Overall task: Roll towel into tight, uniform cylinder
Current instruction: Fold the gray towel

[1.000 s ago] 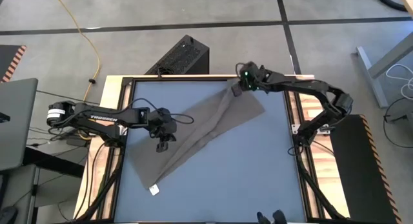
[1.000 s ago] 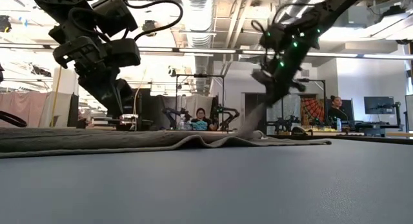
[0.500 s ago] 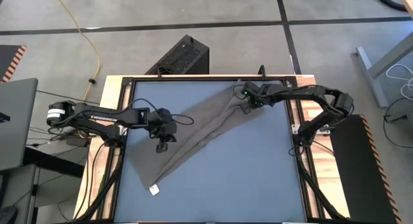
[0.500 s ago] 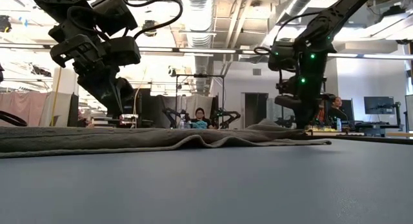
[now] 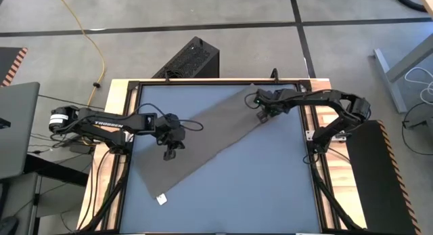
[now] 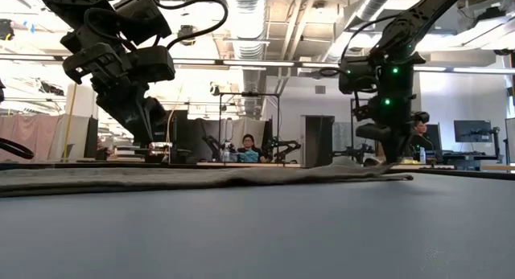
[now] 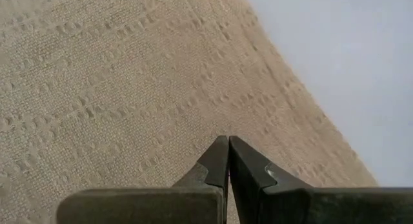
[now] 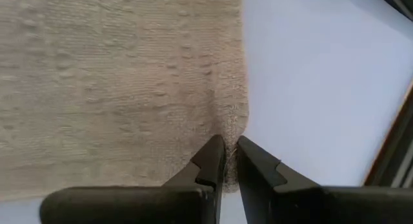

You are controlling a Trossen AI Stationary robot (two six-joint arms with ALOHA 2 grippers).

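The right tool (image 5: 262, 117) sits low at the far right corner of the towel (image 5: 203, 143), its two fingers (image 8: 208, 161) pinched together on the cloth's edge, a small pucker of fabric caught between them in the right wrist view. The left tool (image 5: 170, 154) is just above the towel's left edge, about midway along it; the left wrist view shows its fingers (image 7: 216, 162) pressed shut against each other with the weave directly beneath, and whether any cloth is nipped between them cannot be told.

The towel lies spread flat on the blue-grey bench (image 5: 270, 187) as a long slanted strip, running from the near left, where a small white tag (image 5: 161, 200) marks its corner, up to the far right by the right tool. In the low view it shows as a thin, nearly level band (image 6: 201, 178) across the bench, with the right tool (image 6: 392, 154) down at its level and the left tool a little above it. People sit in the room behind the bench.
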